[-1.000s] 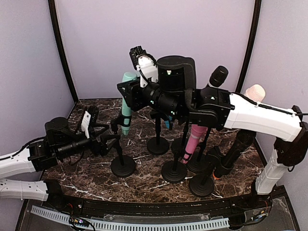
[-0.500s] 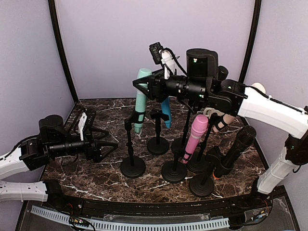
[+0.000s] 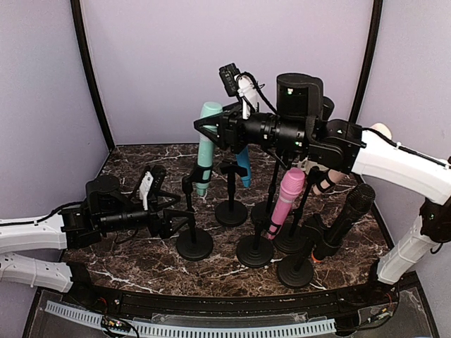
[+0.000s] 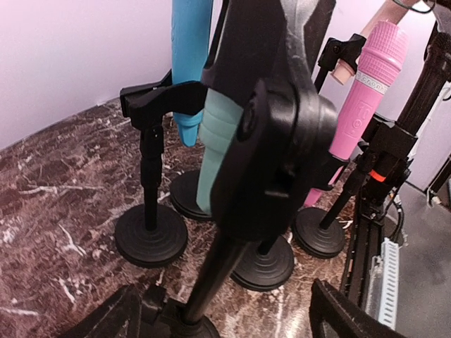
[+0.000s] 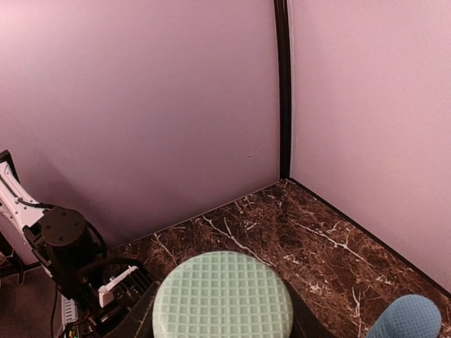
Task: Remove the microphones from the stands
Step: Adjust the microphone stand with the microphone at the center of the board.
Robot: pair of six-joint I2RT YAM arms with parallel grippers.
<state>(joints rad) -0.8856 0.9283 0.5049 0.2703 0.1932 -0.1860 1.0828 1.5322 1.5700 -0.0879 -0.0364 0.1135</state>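
The mint-green microphone (image 3: 205, 144) stands upright with its lower end at the clip of the front-left stand (image 3: 192, 211). Whether it still sits in the clip I cannot tell. My right gripper (image 3: 213, 131) is shut on its upper body. The right wrist view looks down on the grille head (image 5: 222, 296) between dark fingers (image 5: 132, 318). My left gripper (image 3: 173, 217) is open, well above the table. In the left wrist view the stand's pole (image 4: 211, 271) rises between the two fingers (image 4: 345, 313), untouched, and the microphone body (image 4: 220, 144) runs behind the big black clip (image 4: 271, 134).
A pink microphone (image 3: 287, 197), a blue one (image 3: 243, 163), a black one (image 3: 351, 215) and a beige one (image 3: 373, 132) stand on other stands close to the right. The blue one's stand (image 3: 231, 193) is just behind. Purple walls enclose the marble table (image 3: 134, 264).
The right gripper, mint-green microphone and stand shifted right, then held still. My left gripper pulled back, opened wider, and has now moved right until its fingers straddle the stand's pole.
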